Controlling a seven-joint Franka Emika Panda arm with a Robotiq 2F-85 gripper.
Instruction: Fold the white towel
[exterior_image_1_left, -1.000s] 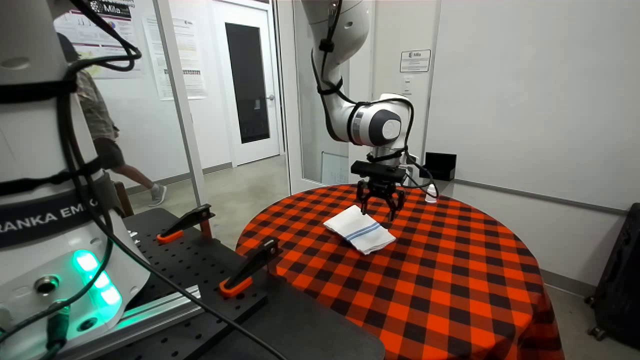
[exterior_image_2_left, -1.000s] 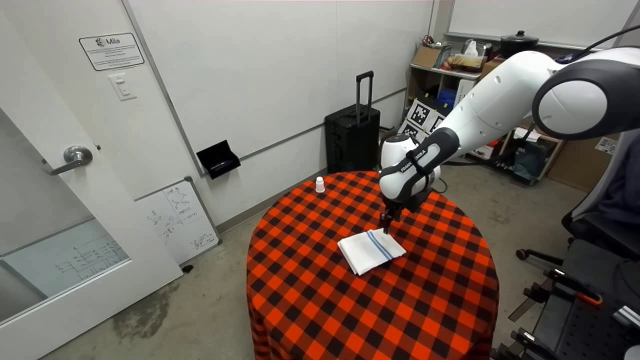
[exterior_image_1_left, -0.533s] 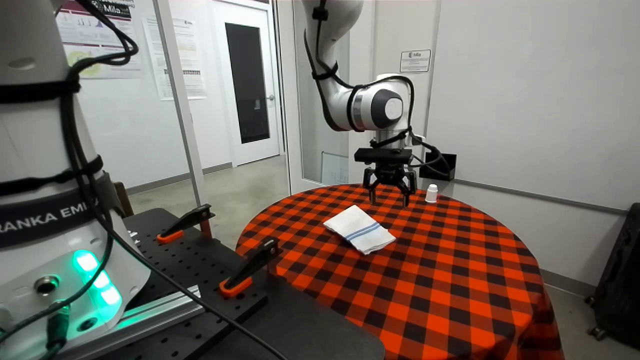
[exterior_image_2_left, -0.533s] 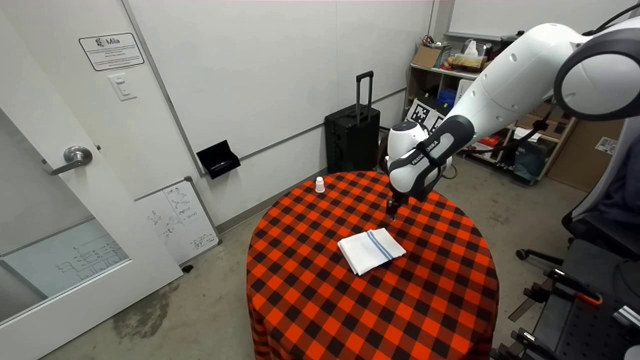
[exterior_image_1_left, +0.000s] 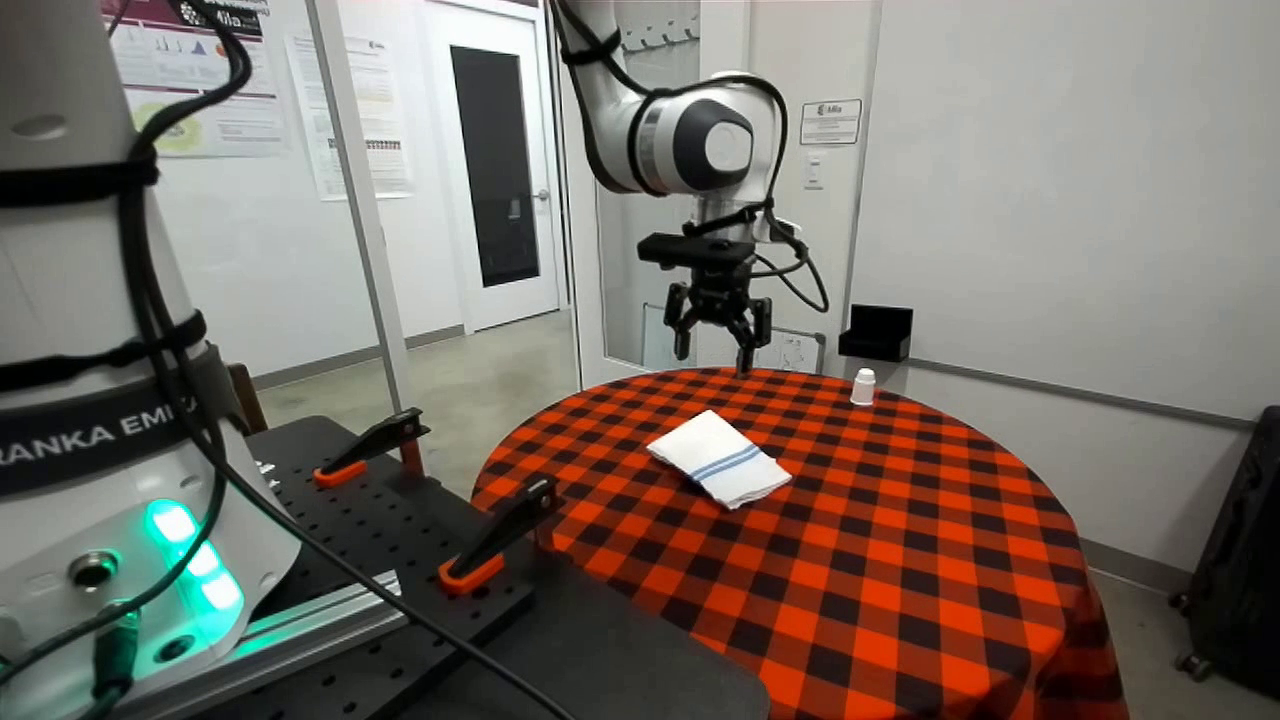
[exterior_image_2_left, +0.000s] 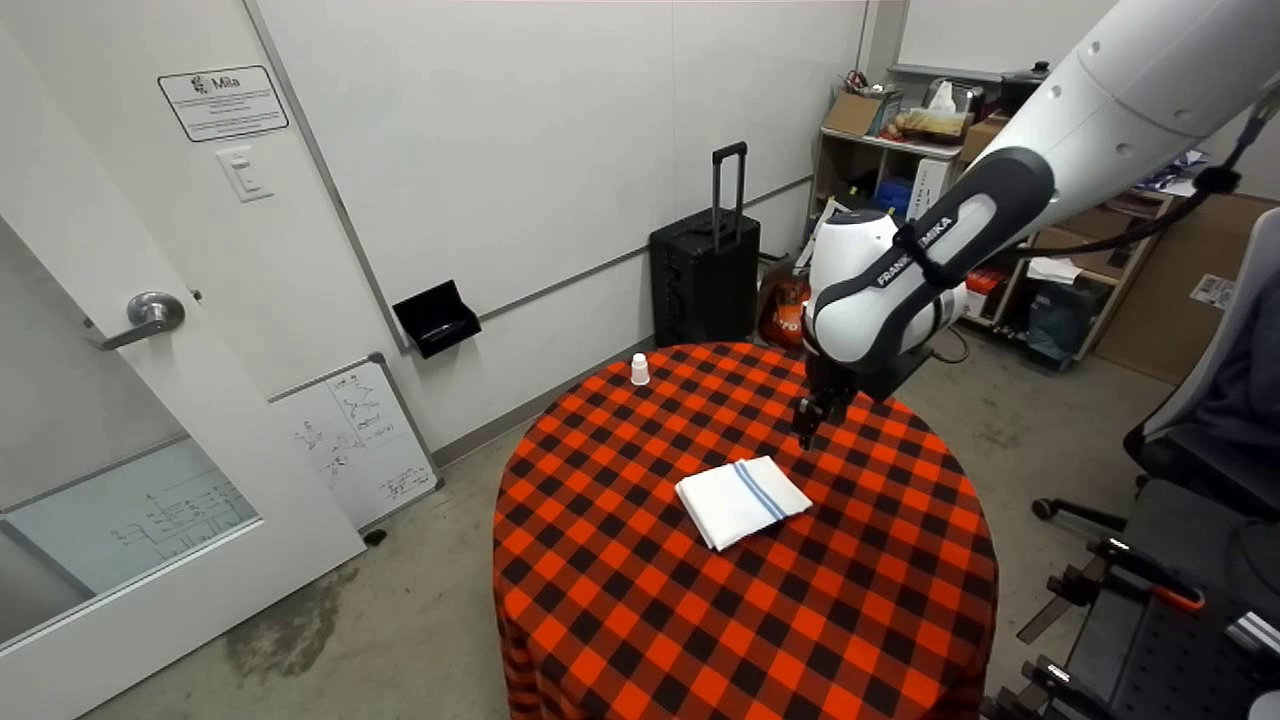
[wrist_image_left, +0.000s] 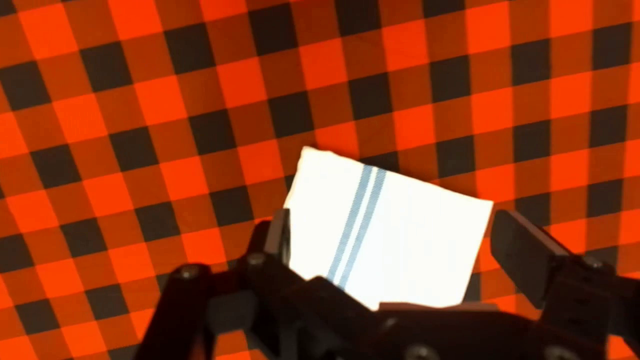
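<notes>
The white towel (exterior_image_1_left: 705, 445) with two blue stripes lies folded into a small layered rectangle on the table. It shows in both exterior views (exterior_image_2_left: 730, 505), and in the wrist view (wrist_image_left: 415, 235) it lies below the fingers, its lower edge partly hidden by the gripper. My gripper (exterior_image_1_left: 713, 360) is open and empty, raised above the table and apart from the towel. In an exterior view the gripper (exterior_image_2_left: 805, 442) hangs beyond the towel's striped end. In the wrist view the gripper (wrist_image_left: 392, 214) has its fingers wide apart, one on each side of the towel.
The round table (exterior_image_1_left: 880, 570) has a red and black checked cloth. A small white cup (exterior_image_1_left: 863, 387) stands near its far edge, also visible in an exterior view (exterior_image_2_left: 640, 370). A black holder (exterior_image_2_left: 436, 318) is on the wall. Clamps (exterior_image_1_left: 500, 535) sit on the robot's mounting bench.
My gripper has risen from close beside the towel to well above the table and drawn away from it. The towel has not moved. A person walking behind the glass has left the view.
</notes>
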